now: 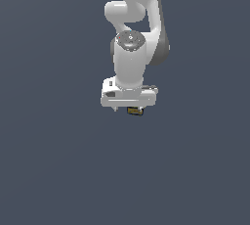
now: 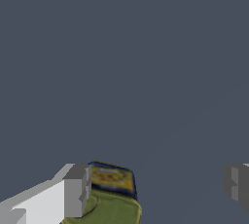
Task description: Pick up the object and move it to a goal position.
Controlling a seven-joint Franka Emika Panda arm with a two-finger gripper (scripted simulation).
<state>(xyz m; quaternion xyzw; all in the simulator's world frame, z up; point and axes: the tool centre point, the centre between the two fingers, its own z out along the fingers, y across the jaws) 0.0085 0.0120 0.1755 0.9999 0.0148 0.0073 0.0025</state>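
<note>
We find the gripper (image 2: 158,189) spread wide: in the wrist view one grey finger (image 2: 77,190) stands at one side and the other finger (image 2: 237,183) well apart at the far side, with nothing pinched between them. The object (image 2: 111,194) — a small block with a green top face and a yellow, dark-edged side face — lies right against the first finger, off-centre in the gap; we cannot tell whether it touches that pad. In the exterior view the block (image 1: 135,111) shows just under the white hand (image 1: 129,97), toward the exterior view's right of its middle.

We judge the step in hand to be the grasp. To do it well, we would shift the hand sideways so the block sits midway between the pads, then bring both fingers in squarely on opposite faces. Pressing together as things stand risks one finger pushing the block askew before the other arrives.

As to room — the grey surface (image 1: 58,170) around the arm (image 1: 132,48) shows no other item and no visible edge in either view. No goal marker is visible, so we cannot judge the carry direction.
</note>
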